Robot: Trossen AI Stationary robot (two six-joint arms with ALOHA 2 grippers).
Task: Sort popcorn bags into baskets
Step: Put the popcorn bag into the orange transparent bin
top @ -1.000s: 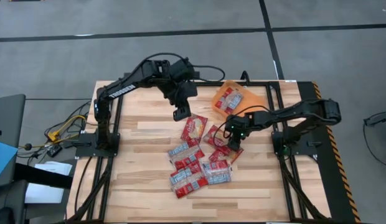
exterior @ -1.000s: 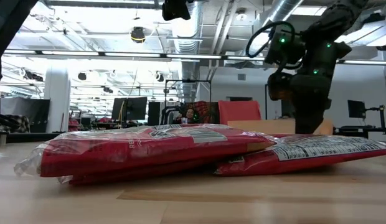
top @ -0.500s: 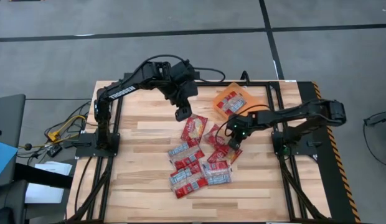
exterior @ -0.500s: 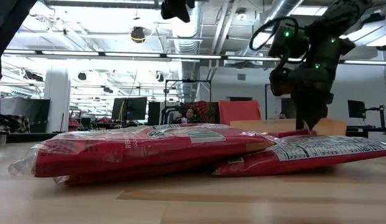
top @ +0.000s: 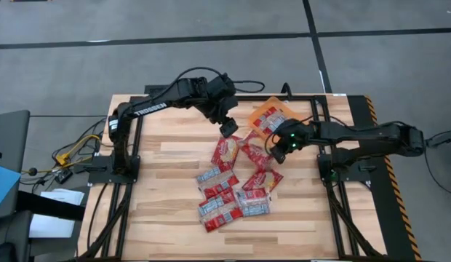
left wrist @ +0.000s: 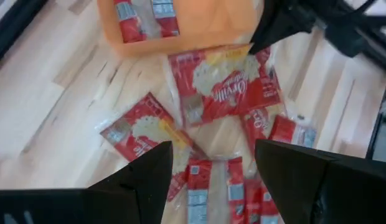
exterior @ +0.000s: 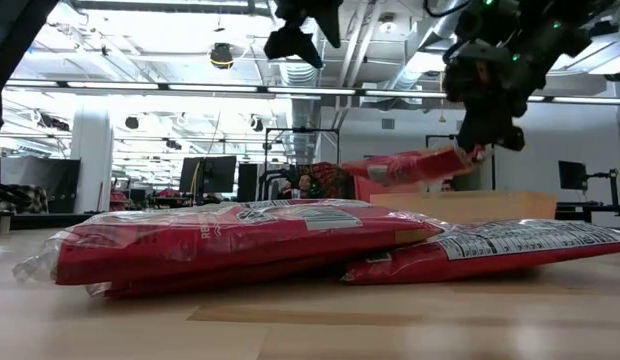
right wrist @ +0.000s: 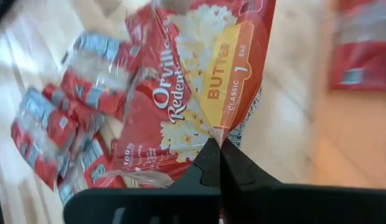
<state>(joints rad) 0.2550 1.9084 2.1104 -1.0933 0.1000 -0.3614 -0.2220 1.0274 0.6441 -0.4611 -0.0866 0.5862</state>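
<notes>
Locate the right gripper (top: pixel 275 154) above the table's (top: pixel 167 211) middle-right area, just short of the orange basket (top: pixel 273 113). Its fingers are pinched together on one corner of a popcorn bag (top: pixel 254 149). In the right wrist view the closed fingertips (right wrist: pixel 216 149) meet at the corner of the held bag (right wrist: pixel 193 93).

Note the held bag's orientation. In the low view the held bag (exterior: pixel 415 166) is clear of the table, hanging from the right gripper (exterior: pixel 477 152) with its long axis close to level, the gripped end slightly higher and the free end pointing away from the gripper toward the pile. In the high view its long axis runs slantwise from the right gripper toward the left gripper.

Find the left gripper (top: pixel 228 129) hovering over the table just beside the basket and the held bag. Its fingers (left wrist: pixel 143 174) stand apart and hold nothing.

Observe the remaining bags (top: pixel 229 193) lying flat in a loose overlapping pile at the table's centre, with long axes pointing various ways. The basket sits at the far edge of the table and contains one bag (top: pixel 273 120) lying flat.
</notes>
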